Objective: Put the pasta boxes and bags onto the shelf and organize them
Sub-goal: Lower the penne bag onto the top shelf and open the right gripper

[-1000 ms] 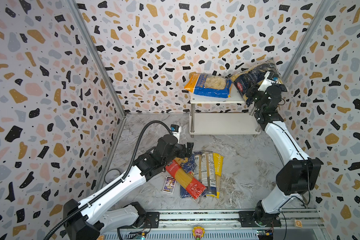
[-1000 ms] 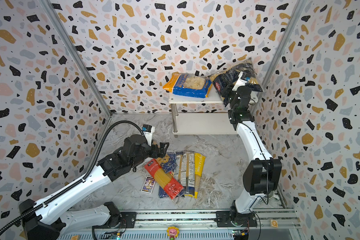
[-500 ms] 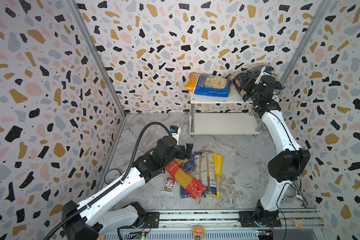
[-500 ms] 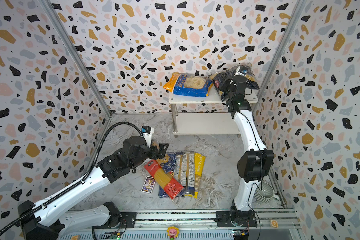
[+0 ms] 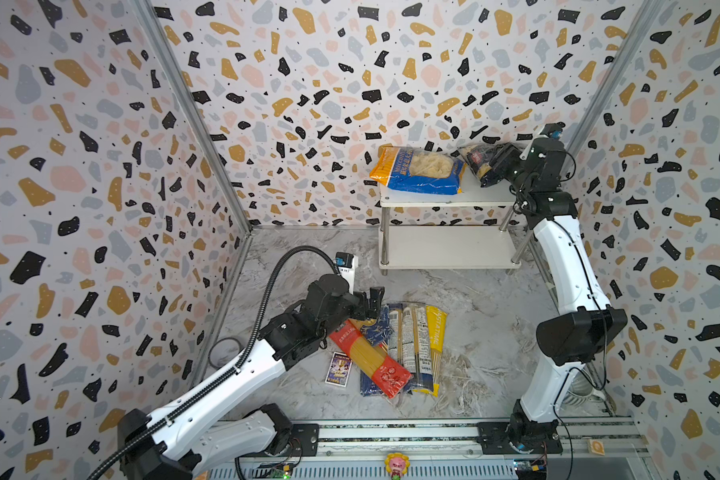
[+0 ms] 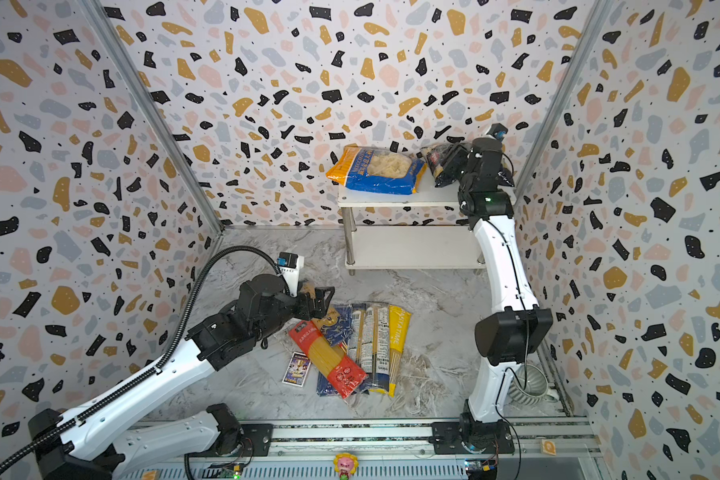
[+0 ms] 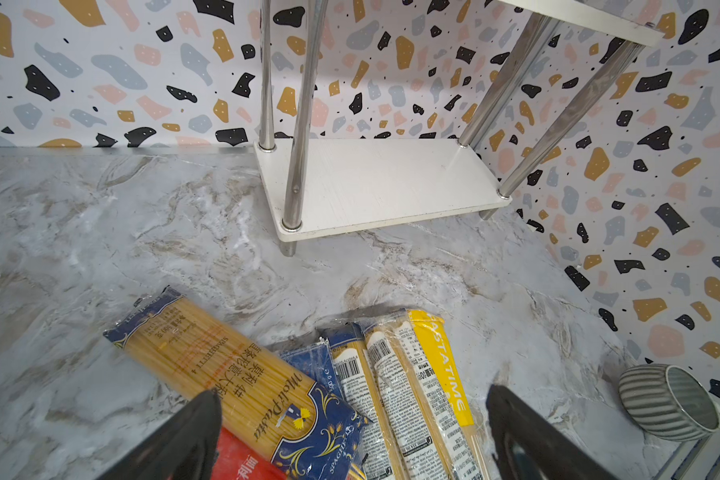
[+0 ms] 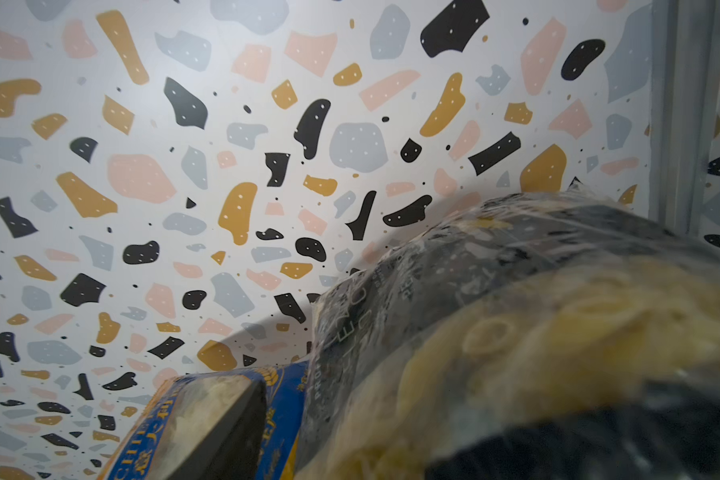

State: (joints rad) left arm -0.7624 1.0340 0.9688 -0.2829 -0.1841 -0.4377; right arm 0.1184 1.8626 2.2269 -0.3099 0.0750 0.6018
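The shelf [image 5: 445, 247] stands against the back wall. The blue-orange bag [image 5: 418, 170] [image 6: 377, 170] lies on the left of its top board. The dark navy penne bag [image 5: 481, 164] [image 6: 443, 166] leans at the right end. My right gripper [image 5: 501, 160] [image 8: 412, 436] is open around it. One finger [image 8: 221, 428] stands clear of the navy bag [image 8: 516, 311]. Several spaghetti packs [image 5: 400, 349] [image 7: 391, 395] lie fanned on the floor. My left gripper [image 5: 371, 301] [image 7: 352, 428] hangs open well above them, holding nothing.
A small purple card [image 5: 338, 369] lies on the floor beside the red pack [image 5: 368, 357]. A grey ribbed mug [image 6: 528, 386] [image 7: 666, 403] sits behind the right arm's base. The shelf's lower board [image 7: 383, 183] is bare. Patterned walls close in three sides.
My right arm has turned its gripper a little, with the navy bag still at the right end of the top board, and its jaws have spread. The left arm has barely moved.
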